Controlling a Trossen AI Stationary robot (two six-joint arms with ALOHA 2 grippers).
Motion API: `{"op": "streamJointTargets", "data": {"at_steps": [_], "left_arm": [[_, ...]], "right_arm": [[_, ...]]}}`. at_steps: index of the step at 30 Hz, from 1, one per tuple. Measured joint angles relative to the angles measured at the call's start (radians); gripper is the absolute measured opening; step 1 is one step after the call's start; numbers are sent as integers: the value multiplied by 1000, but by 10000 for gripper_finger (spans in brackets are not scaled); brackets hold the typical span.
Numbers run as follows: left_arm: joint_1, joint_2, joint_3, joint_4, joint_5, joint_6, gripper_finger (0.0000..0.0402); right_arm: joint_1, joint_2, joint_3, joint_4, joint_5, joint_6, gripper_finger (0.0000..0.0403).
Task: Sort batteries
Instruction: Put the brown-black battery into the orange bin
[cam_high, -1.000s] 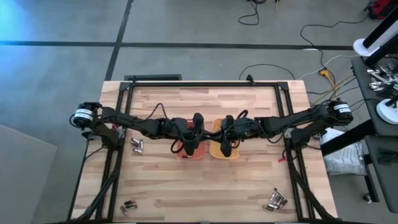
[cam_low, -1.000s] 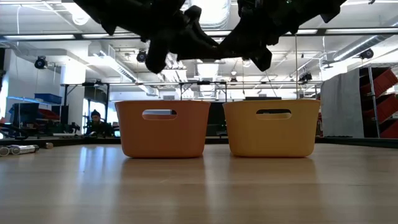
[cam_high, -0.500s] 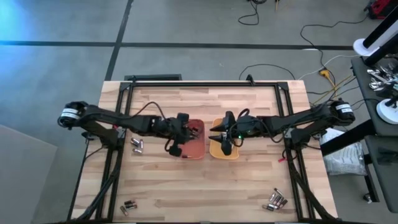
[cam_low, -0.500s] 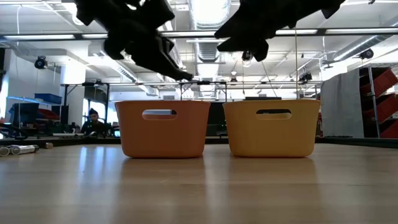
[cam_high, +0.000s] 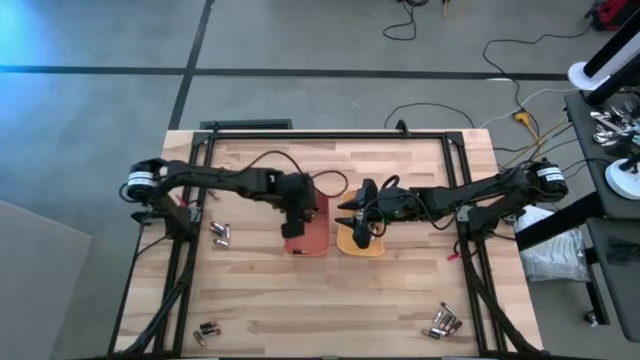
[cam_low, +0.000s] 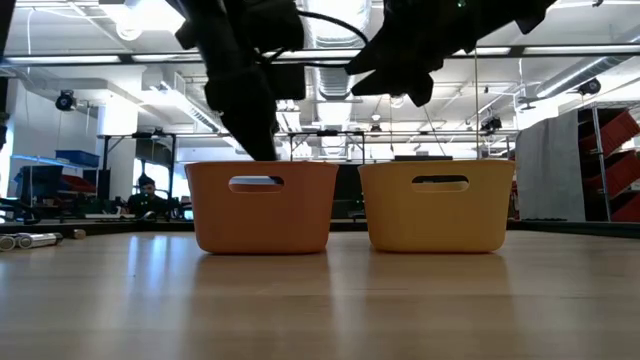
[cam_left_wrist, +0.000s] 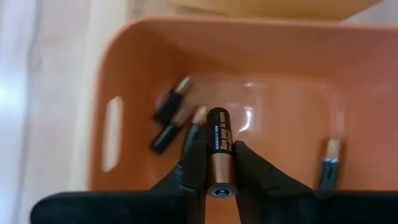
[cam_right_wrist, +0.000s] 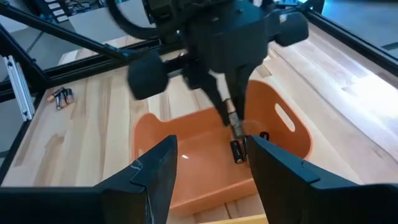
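My left gripper (cam_high: 296, 224) points down over the orange tray (cam_high: 318, 238) and is shut on a dark battery with a coppery band (cam_left_wrist: 216, 127). Several more such batteries (cam_left_wrist: 168, 118) lie on that tray's floor. In the low view my left gripper (cam_low: 258, 140) reaches down to the orange tray's rim (cam_low: 262, 166). My right gripper (cam_high: 358, 228) hovers open above the yellow tray (cam_high: 368, 246), nothing between its fingers (cam_right_wrist: 155, 168). Loose batteries (cam_high: 221, 234) lie on the table left of the trays. My left gripper pinches the battery by its sides (cam_left_wrist: 219, 171) between the two fingers, at the battery's upper half. The fingers come from above, pointing down, and lie along the battery. It hangs upright, its lower end (cam_right_wrist: 237, 151) past the fingertips, clear above the orange tray's floor.
The two trays stand side by side at the table's middle. Other batteries lie near the front left corner (cam_high: 205, 332) and the front right corner (cam_high: 444, 321). Black frame rails (cam_high: 190, 250) run along both sides. Bare wood lies in front of the trays.
My left arm has drawn back a little toward the table's left and come in again. Its gripper has tipped from a slant to pointing straight down over the orange tray. My right gripper has risen slightly above the yellow tray.
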Motion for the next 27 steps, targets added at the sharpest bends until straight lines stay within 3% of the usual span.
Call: {"op": "streamJointTargets", "data": {"at_steps": [13,22,27], "left_arm": [[2,161,57,-12,2,-71,42],[5,188,88,-49,2,-100,45],[5,188,114,-94,2,-75,68]], "right_arm": [[13,-2,0,-79,0,5,216],[16,-2,0,-204,-1,38,240],[16,-2,0,-245,-1,41,253]]}}
